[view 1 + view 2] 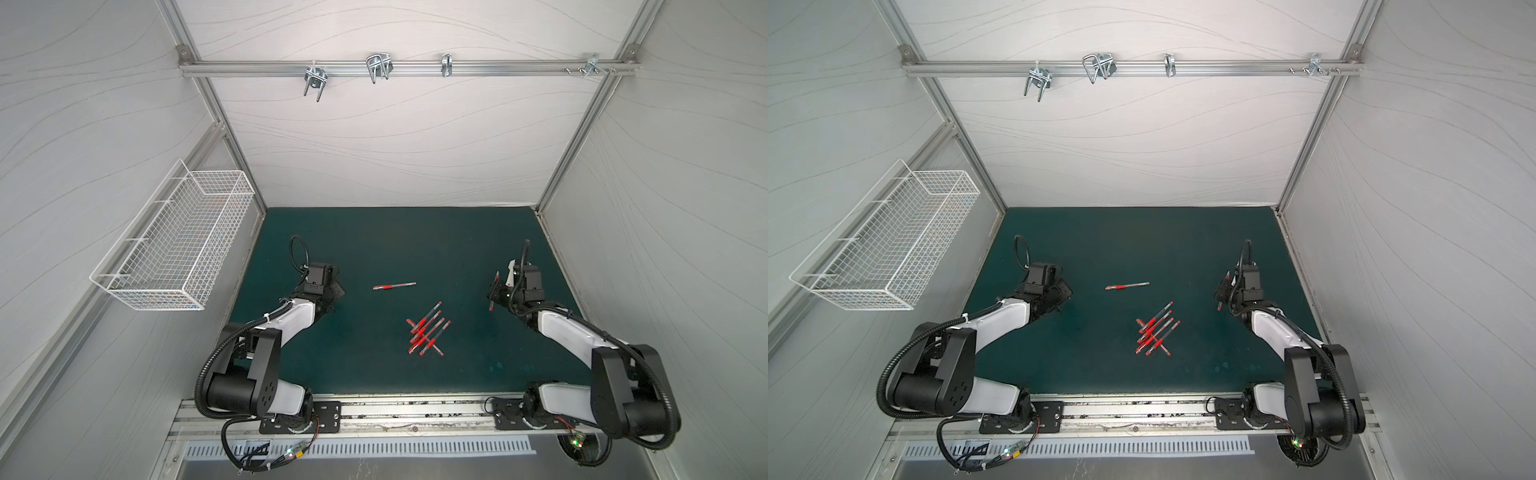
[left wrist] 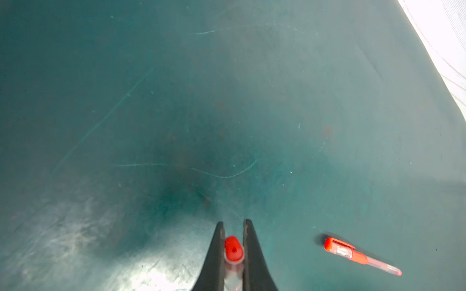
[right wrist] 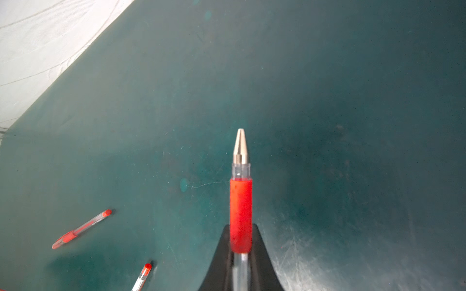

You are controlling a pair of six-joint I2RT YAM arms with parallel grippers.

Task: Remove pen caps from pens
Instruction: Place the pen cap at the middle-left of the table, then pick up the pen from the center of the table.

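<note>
My left gripper [image 2: 234, 223] is shut on a pen cap [image 2: 233, 248], whose red end with a small hole shows between the black fingers. It hovers at the mat's left [image 1: 337, 291]. My right gripper [image 3: 240, 226] is shut on an uncapped pen [image 3: 240, 214] with a red grip band and a bare metal tip, at the mat's right [image 1: 494, 291]. One capped pen [image 1: 394, 286] lies alone between the grippers. Several pens [image 1: 428, 332] lie crossed in a pile nearer the front, seen in both top views [image 1: 1156, 330].
The dark green mat [image 1: 374, 241] covers the table. A white wire basket [image 1: 174, 245] hangs on the left wall, and metal hooks [image 1: 378, 66] hang from the rail on the back wall. The arms' bases sit on the front rail [image 1: 415, 415].
</note>
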